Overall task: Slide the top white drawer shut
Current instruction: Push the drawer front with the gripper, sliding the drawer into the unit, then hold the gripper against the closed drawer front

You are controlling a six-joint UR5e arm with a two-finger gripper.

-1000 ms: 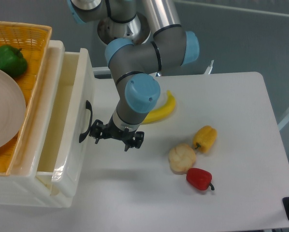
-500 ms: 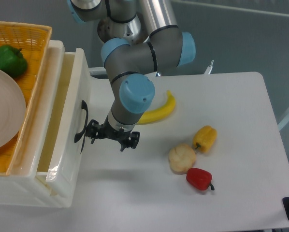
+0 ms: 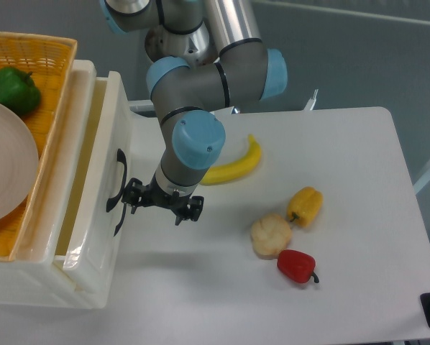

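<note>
The top white drawer point(image 3: 119, 122) stands at the left, pulled out a little, with a narrow strip of its inside showing. Its curved black handle point(image 3: 116, 180) is on the front face. My gripper point(image 3: 162, 205) hangs well above the table just right of that front. Its fingers are spread open, and the left fingertip point(image 3: 133, 198) is at the handle's lower end. Nothing is held between the fingers. A bit of the lower white drawer point(image 3: 93, 277) shows beneath.
An orange woven basket point(image 3: 39, 54) sits on top of the drawer unit, holding a green pepper point(image 3: 12, 88) and a beige plate point(image 3: 6, 169). On the table lie a banana point(image 3: 236, 162), a yellow pepper point(image 3: 305, 205), a red pepper point(image 3: 296, 265) and a pale round item point(image 3: 271, 235).
The gripper has moved left against the drawer front. The top drawer has slid left with it, and the open gap has narrowed.
</note>
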